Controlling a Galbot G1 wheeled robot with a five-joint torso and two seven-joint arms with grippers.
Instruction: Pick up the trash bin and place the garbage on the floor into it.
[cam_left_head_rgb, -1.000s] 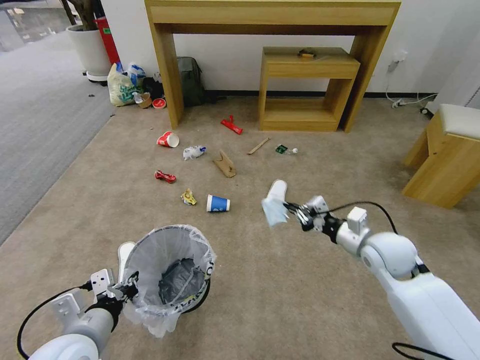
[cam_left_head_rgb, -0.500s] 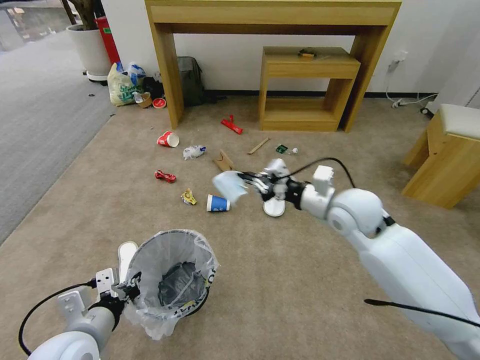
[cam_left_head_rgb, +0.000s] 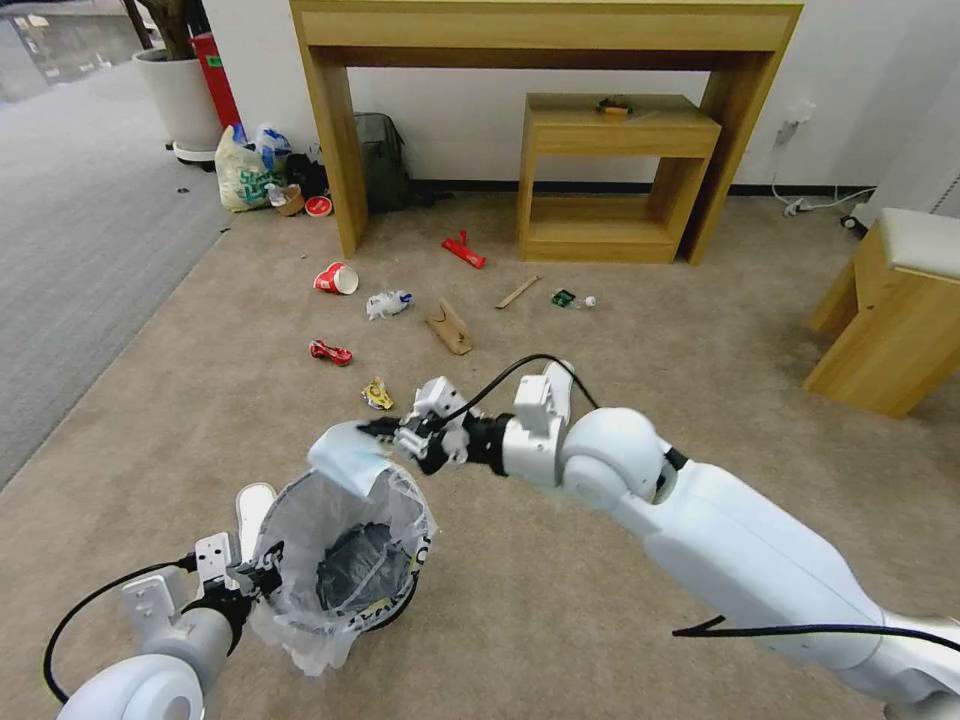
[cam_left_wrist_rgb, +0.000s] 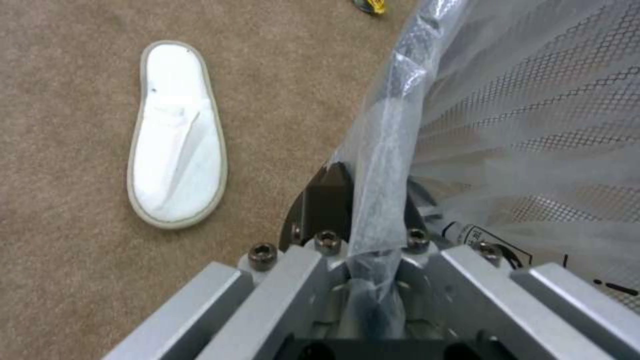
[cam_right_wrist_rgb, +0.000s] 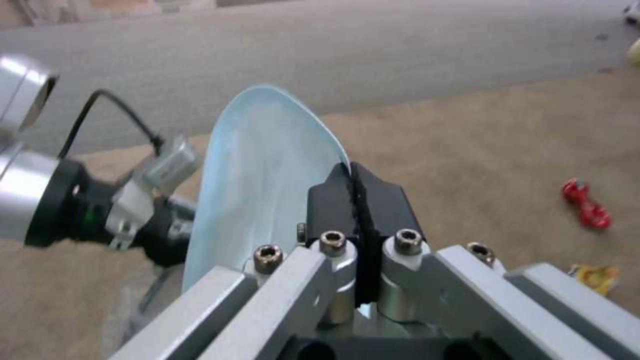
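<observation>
Left pincer (cam_left_head_rgb: 262, 572): clenching the near rim of the trash bin (cam_left_head_rgb: 340, 555), with the bin's plastic bag (cam_left_wrist_rgb: 387, 165) pinched between its fingers (cam_left_wrist_rgb: 327, 195) in the left wrist view.
Trash bin: sitting low at the robot's left, mouth facing up, dark contents lying at the bottom of the liner.
Right pincer (cam_left_head_rgb: 385, 432): reaching across to the far rim of the bin, fingers pressed together and gripping the edge of a pale blue slipper (cam_left_head_rgb: 347, 456).
Pale blue slipper: hanging over the far edge of the bin opening; in the right wrist view it (cam_right_wrist_rgb: 260, 175) is sticking out past the closed black fingertips (cam_right_wrist_rgb: 360, 200).
White slipper (cam_left_wrist_rgb: 175, 135): lying flat on the floor (cam_left_head_rgb: 560, 600) just beside the bin, on the robot's left.
Garbage left on the floor: a red cup (cam_left_head_rgb: 336, 278), crushed red can (cam_left_head_rgb: 330, 352), crumpled paper (cam_left_head_rgb: 387, 303), cardboard (cam_left_head_rgb: 450, 327), yellow wrapper (cam_left_head_rgb: 377, 395), wooden stick (cam_left_head_rgb: 517, 292) and red wrapper (cam_left_head_rgb: 463, 250) are lying scattered beyond the bin.
</observation>
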